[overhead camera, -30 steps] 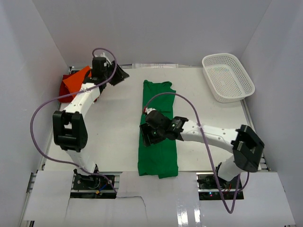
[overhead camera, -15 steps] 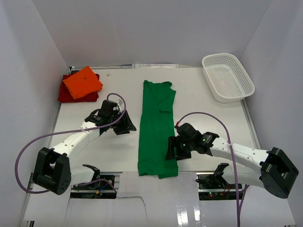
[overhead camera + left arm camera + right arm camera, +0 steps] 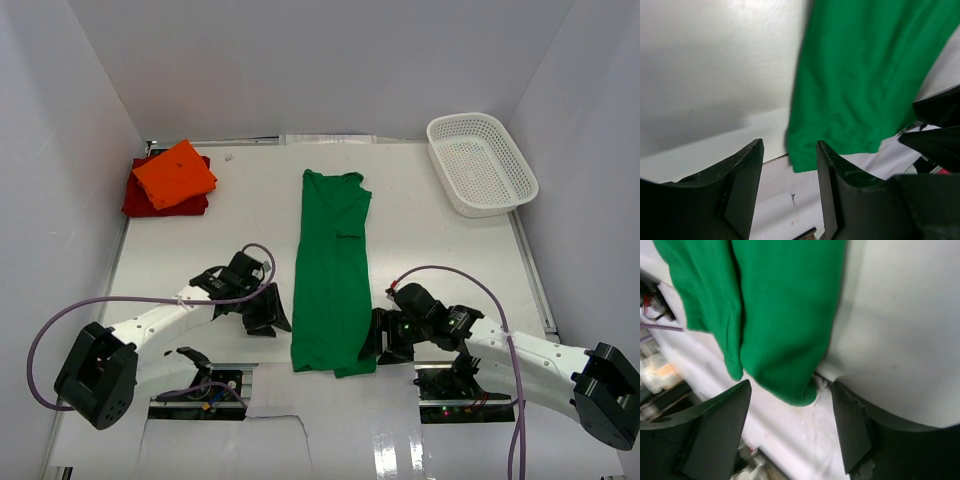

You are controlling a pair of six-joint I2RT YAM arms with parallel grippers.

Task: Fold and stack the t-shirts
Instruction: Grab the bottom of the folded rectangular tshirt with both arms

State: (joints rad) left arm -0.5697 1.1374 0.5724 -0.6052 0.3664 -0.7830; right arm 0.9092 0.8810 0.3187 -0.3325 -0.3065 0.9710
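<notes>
Lying as a long strip down the middle of the table (image 3: 430, 250), one green t-shirt (image 3: 332, 270) has its near hem flanked by two grippers, the left gripper (image 3: 274, 318) and the right gripper (image 3: 371, 344), each with jaws spread and clamping nothing. Two more shirts sit stacked far left, the folded orange t-shirt (image 3: 175, 174) atop the dark red t-shirt (image 3: 140, 202). One white basket (image 3: 480, 165) stands far right.

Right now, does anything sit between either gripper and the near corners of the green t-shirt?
Nothing visible does. The left gripper is open at the near left corner of the green t-shirt. The right gripper is open at its near right corner. Around both corners there is only bare table.
</notes>
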